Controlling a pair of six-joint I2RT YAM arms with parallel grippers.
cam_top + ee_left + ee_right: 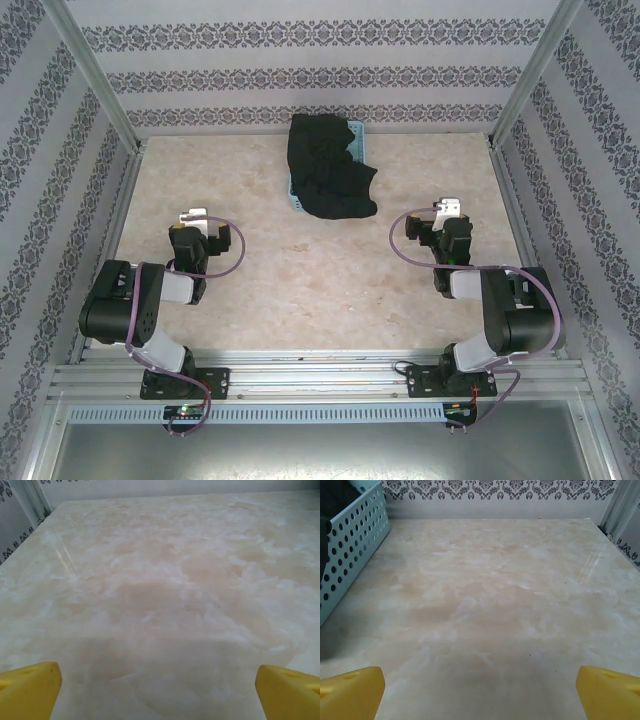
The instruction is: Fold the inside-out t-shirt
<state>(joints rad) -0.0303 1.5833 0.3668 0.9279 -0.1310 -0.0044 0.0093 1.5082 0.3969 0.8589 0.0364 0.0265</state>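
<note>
Top external: t-shirt (325, 170) heaped far-to-near; left end effector (195, 215), right end effector (447, 208) agape.

Broad bare stretch of table (300, 300) is left free across centre and beside both arms. Far centre is blocked by light blue basket (296, 200), over which black t-shirt (330, 165) is heaped and spilled rightward onto table. Ahead of left gripper (160, 692), open surface is offered. Ahead of right gripper (480, 692), passage is narrowed at left by basket's perforated wall. Sides and back are closed by patterned walls (300, 60) and aluminium posts (95, 75).
</note>
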